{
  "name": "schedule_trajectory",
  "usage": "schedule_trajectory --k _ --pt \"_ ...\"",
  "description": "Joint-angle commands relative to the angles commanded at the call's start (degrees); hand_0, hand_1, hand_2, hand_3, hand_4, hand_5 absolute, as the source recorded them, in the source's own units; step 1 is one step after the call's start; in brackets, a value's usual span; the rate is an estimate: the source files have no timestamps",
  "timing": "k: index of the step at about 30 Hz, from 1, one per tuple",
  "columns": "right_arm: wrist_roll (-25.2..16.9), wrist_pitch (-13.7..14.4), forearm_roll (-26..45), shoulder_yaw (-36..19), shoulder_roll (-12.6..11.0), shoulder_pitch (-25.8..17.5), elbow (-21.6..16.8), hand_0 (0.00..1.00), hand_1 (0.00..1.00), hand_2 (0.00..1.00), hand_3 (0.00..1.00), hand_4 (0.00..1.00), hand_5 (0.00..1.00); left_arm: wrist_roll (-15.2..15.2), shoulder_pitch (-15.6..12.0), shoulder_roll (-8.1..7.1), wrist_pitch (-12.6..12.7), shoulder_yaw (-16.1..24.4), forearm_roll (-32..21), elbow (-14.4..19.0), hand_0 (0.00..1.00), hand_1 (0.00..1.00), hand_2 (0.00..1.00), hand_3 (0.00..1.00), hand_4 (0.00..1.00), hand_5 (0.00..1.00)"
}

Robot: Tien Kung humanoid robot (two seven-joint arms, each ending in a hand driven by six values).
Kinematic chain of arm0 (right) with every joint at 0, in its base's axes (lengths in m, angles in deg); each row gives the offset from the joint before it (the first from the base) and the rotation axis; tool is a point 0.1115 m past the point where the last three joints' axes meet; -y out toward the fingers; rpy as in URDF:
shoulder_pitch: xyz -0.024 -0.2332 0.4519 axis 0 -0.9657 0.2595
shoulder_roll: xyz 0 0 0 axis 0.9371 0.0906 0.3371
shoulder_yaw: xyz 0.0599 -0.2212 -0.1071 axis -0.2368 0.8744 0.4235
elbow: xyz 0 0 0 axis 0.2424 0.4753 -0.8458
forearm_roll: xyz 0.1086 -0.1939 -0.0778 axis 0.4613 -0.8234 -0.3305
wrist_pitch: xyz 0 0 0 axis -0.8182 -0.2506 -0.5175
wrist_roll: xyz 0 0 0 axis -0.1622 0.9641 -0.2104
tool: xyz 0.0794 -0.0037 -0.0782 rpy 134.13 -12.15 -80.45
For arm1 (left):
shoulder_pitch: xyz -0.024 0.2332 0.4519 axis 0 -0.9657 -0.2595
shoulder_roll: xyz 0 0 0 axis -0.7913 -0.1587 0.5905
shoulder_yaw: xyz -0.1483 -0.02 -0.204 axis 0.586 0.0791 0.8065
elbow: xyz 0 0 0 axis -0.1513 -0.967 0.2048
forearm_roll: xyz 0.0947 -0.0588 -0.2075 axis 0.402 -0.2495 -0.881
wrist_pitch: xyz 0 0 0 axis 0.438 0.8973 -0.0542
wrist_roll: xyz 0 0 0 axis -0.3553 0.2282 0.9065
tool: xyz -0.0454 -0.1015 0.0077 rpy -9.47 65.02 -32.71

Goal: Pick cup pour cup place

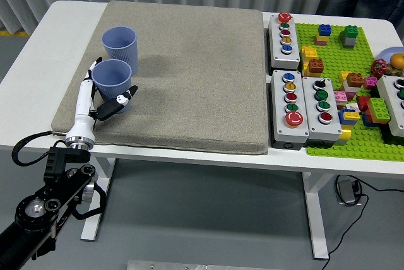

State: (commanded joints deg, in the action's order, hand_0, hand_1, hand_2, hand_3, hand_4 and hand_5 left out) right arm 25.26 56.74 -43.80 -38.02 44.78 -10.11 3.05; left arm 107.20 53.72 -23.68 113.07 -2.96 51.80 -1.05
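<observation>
Standing upright: cup (113, 81) in robot hand (101, 101)

Your robot's left arm (47, 200) enters from about seven o'clock in the head view. You'll see its lower section is black, built from chunky machined blocks with round joint housings; one circular housing near the bottom carries a pale silver centre disc. A thin black cable (28, 146) loops out from the wrist area toward nine o'clock and curves back in. Above that, a ribbed silver collar joins the black part to a slim white forearm shell. Your left hand (104, 96) is white with black fingers, one tipped with a small white patch.
</observation>
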Motion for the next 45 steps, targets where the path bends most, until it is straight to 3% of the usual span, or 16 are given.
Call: schedule_trajectory --k 4,5,10,11,23,24,28,29,45 --pt "0.03 0.01 0.14 0.08 0.00 0.00 0.00 0.687 0.641 0.581 0.581 0.002 0.161 0.34 -0.03 0.03 0.81 -0.15 -0.24 -0.01 0.712 0.749 0.901 0.929 0.934 0.342" --pt "0.03 -0.01 0.11 0.08 -0.01 -0.01 0.00 0.687 0.641 0.581 0.580 0.002 0.160 0.44 -0.05 0.02 1.01 -0.13 -0.32 0.04 0.637 0.679 0.797 0.847 0.928 0.339" --pt "0.03 -0.01 0.08 0.04 -0.01 -0.08 -0.01 0.687 0.641 0.581 0.580 0.002 0.160 0.55 -0.08 0.00 1.41 -0.13 -0.34 0.05 0.637 0.679 0.797 0.847 0.928 0.339" --pt "0.03 -0.01 0.08 0.04 -0.01 -0.09 -0.01 0.687 0.640 0.581 0.580 0.002 0.160 0.55 -0.08 0.00 1.41 -0.14 -0.33 0.04 0.603 0.633 0.751 0.787 0.924 0.335" --pt "0.07 0.04 0.34 0.18 -0.04 -0.02 -0.02 0.687 0.640 0.581 0.580 0.002 0.159 0.27 0.03 0.05 1.85 -0.31 0.10 0.00 0.558 0.607 0.725 0.754 0.913 0.325" --pt "0.07 0.04 0.35 0.19 -0.04 -0.01 -0.02 0.687 0.640 0.581 0.580 0.002 0.159 0.27 0.03 0.05 1.86 -0.32 0.09 -0.01 0.498 0.577 0.692 0.717 0.906 0.312" --pt "0.08 0.01 0.21 0.11 -0.03 -0.07 -0.03 0.687 0.640 0.581 0.580 0.002 0.159 0.31 -0.02 0.06 2.14 -0.34 -0.05 0.01 0.498 0.577 0.692 0.717 0.906 0.312" --pt "0.08 0.00 0.18 0.09 -0.03 -0.08 -0.03 0.688 0.640 0.581 0.581 0.002 0.160 0.38 -0.04 0.05 2.16 -0.34 -0.12 0.03 0.457 0.541 0.662 0.698 0.887 0.305" --pt "0.12 -0.10 -0.05 -0.09 -0.01 -0.41 -0.07 0.688 0.640 0.582 0.580 0.002 0.160 0.32 -0.88 -0.50 2.67 0.98 2.78 2.30 0.437 0.534 0.651 0.684 0.883 0.298"
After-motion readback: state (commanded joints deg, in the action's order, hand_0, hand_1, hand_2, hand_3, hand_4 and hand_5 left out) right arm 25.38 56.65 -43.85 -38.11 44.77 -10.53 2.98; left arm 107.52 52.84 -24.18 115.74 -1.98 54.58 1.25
